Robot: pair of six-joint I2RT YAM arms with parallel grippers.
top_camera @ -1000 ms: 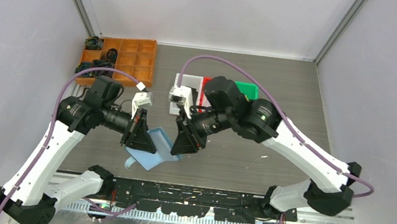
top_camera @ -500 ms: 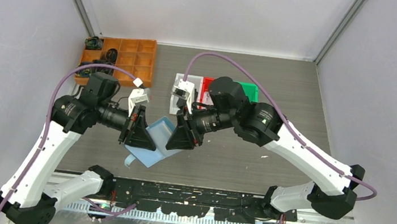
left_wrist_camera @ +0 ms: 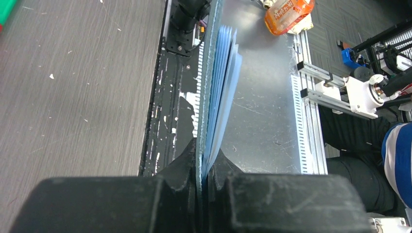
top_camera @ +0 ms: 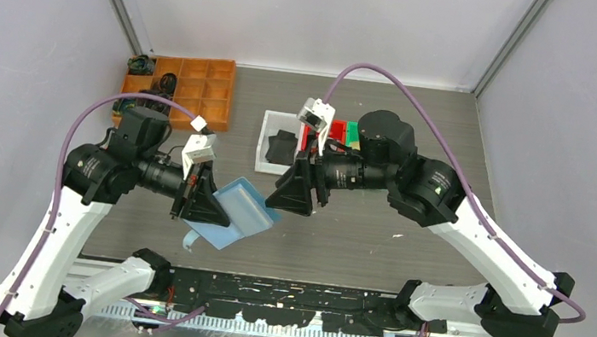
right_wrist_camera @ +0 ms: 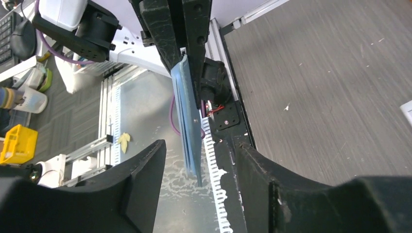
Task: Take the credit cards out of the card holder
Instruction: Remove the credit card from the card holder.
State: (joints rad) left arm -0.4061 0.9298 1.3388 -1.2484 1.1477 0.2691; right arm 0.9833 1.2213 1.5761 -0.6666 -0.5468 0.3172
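My left gripper (top_camera: 209, 205) is shut on one end of the card holder (top_camera: 240, 211), a blue folding wallet held above the table's near edge. In the left wrist view the card holder (left_wrist_camera: 219, 82) runs edge-on out from between my closed fingers, with several pale blue layers fanned apart. No credit card shows apart from those layers. My right gripper (top_camera: 276, 198) is open and empty, just right of the holder. In the right wrist view (right_wrist_camera: 200, 148) its jaws stand wide, with the holder (right_wrist_camera: 188, 116) edge-on ahead of them, apart from both fingers.
A white bin (top_camera: 264, 163) holding a dark object stands mid-table, with a red bin (top_camera: 314, 129) and a green bin (top_camera: 355, 131) beside it. An orange compartment tray (top_camera: 201, 92) with small parts sits at the back left. A black rail (top_camera: 288, 292) runs along the near edge.
My right gripper has drawn back up and toward the back of the table, away from the holder, and now uncovers the white bin. My left gripper has shifted slightly up, still holding the holder.
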